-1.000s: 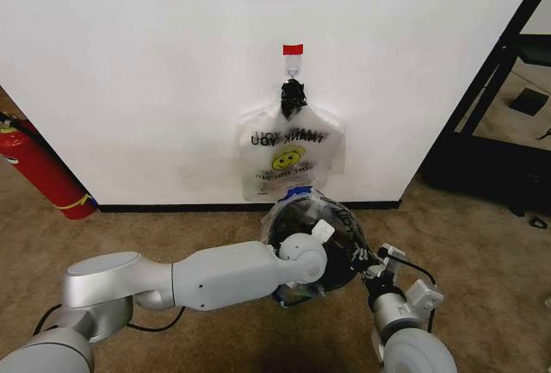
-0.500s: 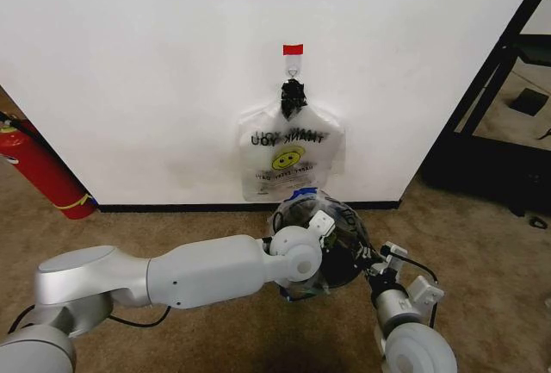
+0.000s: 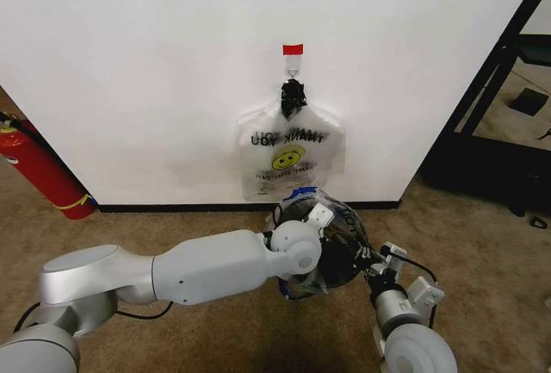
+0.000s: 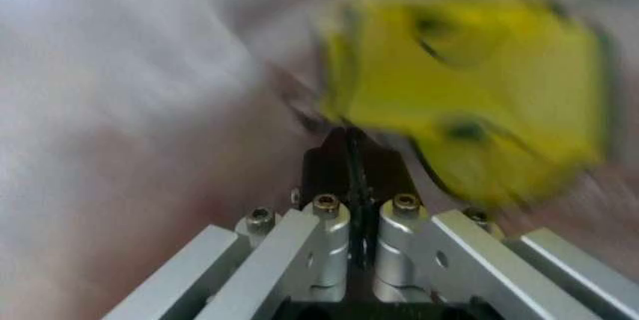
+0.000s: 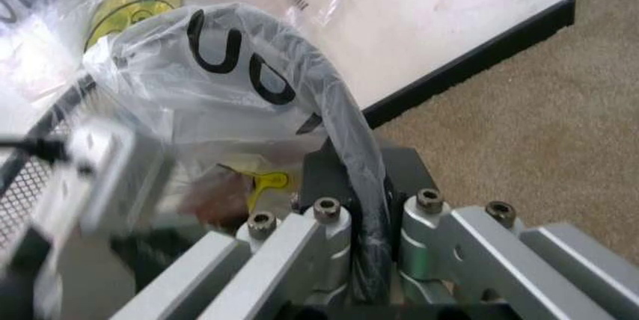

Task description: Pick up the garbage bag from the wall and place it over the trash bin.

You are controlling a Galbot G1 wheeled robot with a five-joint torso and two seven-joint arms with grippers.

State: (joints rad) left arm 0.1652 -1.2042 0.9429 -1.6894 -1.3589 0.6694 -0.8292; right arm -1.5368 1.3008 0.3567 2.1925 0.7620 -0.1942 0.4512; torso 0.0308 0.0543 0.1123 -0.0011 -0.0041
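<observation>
Already off the large plain white wall, by the look of it, and bunched over the mouth of the small round black mesh trash bin: the thin, crinkly, see-through whitish garbage bag, with a blue printed patch showing at its far edge. Standing on the brown carpet just in front of the black baseboard, right beneath the clear bag with the yellow smiley, itself hanging from the hook under the small red tape strip.

Reaching across from the robot's left: the left end effector, above the bin's left side. Fingers pressed together in the left wrist view; cannot tell whether any film is caught between them.

Low on the opposite side: the right end effector, clamped onto the black rim of the trash bin, with clear film lying over that rim.

Probably pinned on the right side, then, with the loose film lying leftward and toward the wall from that anchor. No long axis to speak of on a round mouth; only a matter of which side remains unseated. Nearer to that slack: the left end effector, so likely a spread away from the right clamp and down over the far-left rim.
</observation>
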